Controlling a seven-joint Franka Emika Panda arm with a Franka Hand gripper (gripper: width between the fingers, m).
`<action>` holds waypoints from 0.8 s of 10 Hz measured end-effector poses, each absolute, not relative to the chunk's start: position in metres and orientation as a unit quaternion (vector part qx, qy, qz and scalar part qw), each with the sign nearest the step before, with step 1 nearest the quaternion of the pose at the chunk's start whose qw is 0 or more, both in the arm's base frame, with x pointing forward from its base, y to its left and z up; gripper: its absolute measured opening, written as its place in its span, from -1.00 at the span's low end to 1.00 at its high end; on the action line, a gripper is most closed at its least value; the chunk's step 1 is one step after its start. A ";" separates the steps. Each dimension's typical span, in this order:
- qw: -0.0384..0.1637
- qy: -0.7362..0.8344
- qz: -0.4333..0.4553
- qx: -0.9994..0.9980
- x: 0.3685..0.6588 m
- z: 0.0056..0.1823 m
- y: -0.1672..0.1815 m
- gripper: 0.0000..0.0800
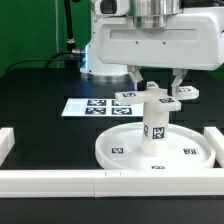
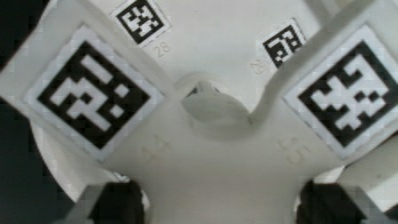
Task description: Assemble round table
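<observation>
Post (image 1: 155, 122) stands upright at centre of the disc (image 1: 118, 146) on the worktop (image 1: 40, 90), axis vertical, and the cross piece (image 1: 152, 94) sits flat right on its top, directly under the gripper (image 1: 155, 86). Jaws straddle the cross hub (image 2: 210, 105) from above, one finger each side; look closed on it, but contact isn't clear in either view. Next move prob hinges on cross hub staying coaxial w/ post.
</observation>
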State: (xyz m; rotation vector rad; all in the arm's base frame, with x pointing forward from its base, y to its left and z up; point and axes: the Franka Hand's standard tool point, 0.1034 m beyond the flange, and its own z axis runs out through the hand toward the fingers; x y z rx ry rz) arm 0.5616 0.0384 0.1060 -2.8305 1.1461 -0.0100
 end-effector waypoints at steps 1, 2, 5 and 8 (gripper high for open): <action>0.045 0.403 -0.002 -0.914 0.562 0.106 0.038 0.07; 0.046 0.431 0.000 -0.901 0.562 0.106 0.038 0.07; 0.060 0.538 0.002 -0.841 0.563 0.106 0.037 0.07; 0.075 0.651 0.016 -0.755 0.563 0.106 0.038 0.07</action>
